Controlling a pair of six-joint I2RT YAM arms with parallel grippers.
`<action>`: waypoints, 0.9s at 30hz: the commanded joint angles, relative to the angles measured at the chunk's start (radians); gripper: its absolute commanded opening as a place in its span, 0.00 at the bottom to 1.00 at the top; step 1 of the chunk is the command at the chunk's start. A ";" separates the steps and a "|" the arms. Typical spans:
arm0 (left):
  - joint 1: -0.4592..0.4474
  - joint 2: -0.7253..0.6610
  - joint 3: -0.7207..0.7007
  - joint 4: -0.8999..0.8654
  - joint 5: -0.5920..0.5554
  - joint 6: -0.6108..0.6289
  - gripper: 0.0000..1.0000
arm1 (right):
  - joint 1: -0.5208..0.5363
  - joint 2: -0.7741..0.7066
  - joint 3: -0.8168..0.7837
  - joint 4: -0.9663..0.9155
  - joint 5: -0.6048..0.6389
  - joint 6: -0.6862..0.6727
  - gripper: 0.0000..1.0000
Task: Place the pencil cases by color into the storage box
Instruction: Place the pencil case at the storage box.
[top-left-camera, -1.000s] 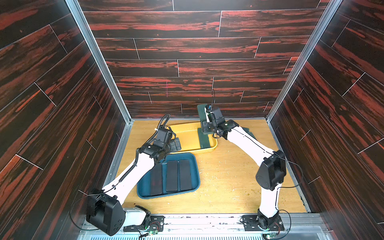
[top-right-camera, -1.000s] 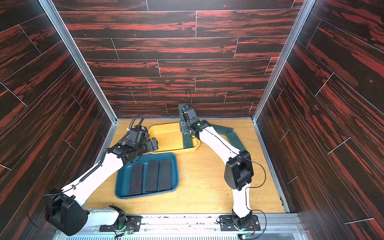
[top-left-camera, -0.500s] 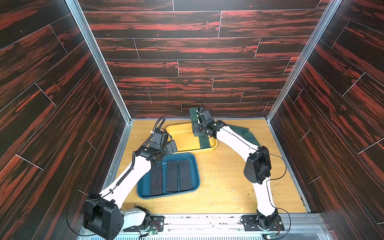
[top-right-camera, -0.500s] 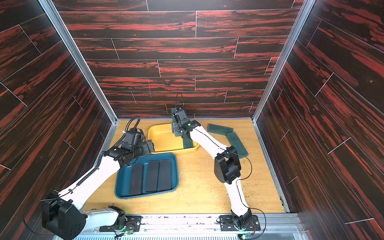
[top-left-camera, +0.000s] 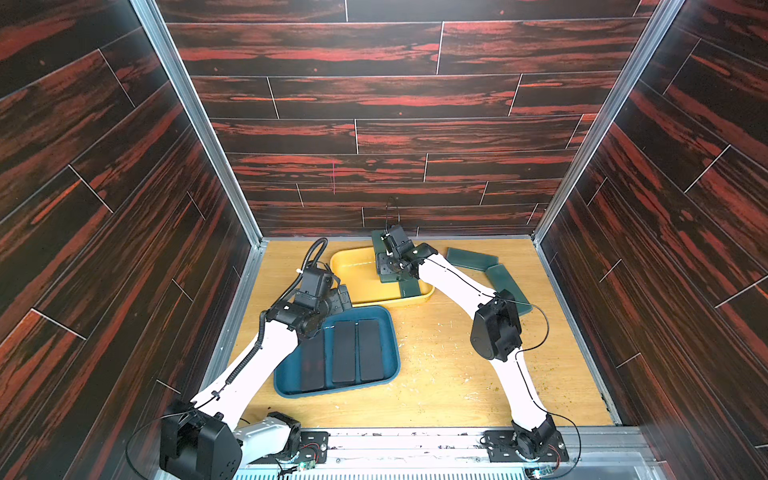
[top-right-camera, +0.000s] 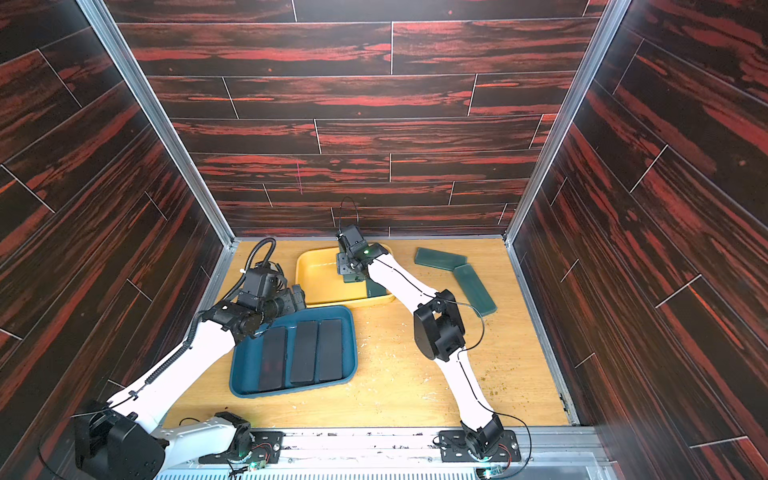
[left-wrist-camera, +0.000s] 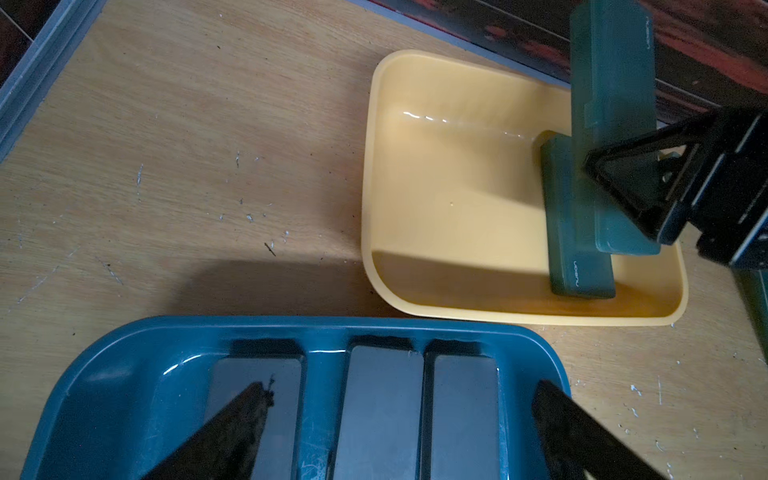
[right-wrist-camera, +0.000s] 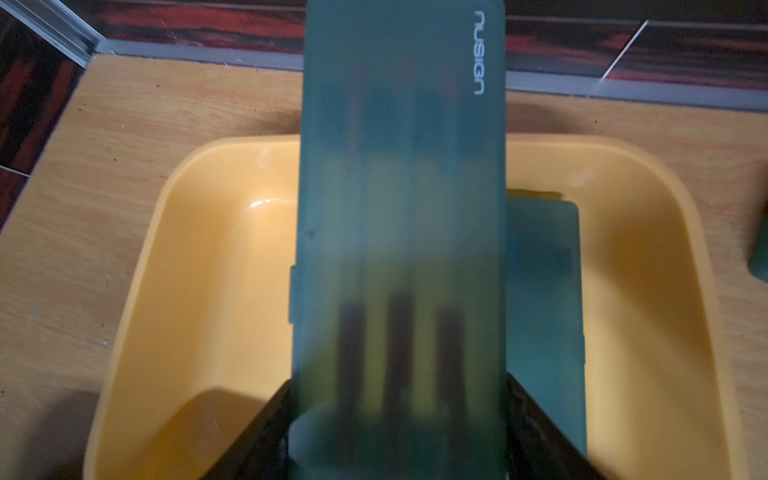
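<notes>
Now my right gripper (right-wrist-camera: 399, 428) clamps a frosted dark-green plastic pencil case (right-wrist-camera: 401, 208) above the yellow plastic tray (right-wrist-camera: 199, 291) — next, lower it beside the green case lying inside (right-wrist-camera: 544, 311); my left gripper (left-wrist-camera: 399, 432) idles open.

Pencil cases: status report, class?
Right gripper shut on green case above yellow tray. Left gripper open over blue tray. Nothing blocking.

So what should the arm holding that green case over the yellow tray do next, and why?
Probably lower the held green case and release it: the right gripper grips it above the yellow tray, beside another green case already lying inside.
</notes>
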 joint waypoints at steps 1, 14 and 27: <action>0.006 -0.036 -0.019 0.008 -0.006 -0.006 1.00 | 0.007 0.066 0.042 -0.018 -0.015 0.021 0.58; 0.006 -0.047 -0.036 0.032 0.002 -0.013 1.00 | 0.008 0.178 0.125 -0.073 -0.038 0.039 0.58; 0.006 -0.046 -0.031 0.040 0.006 -0.016 1.00 | 0.008 0.254 0.172 -0.106 -0.030 0.034 0.58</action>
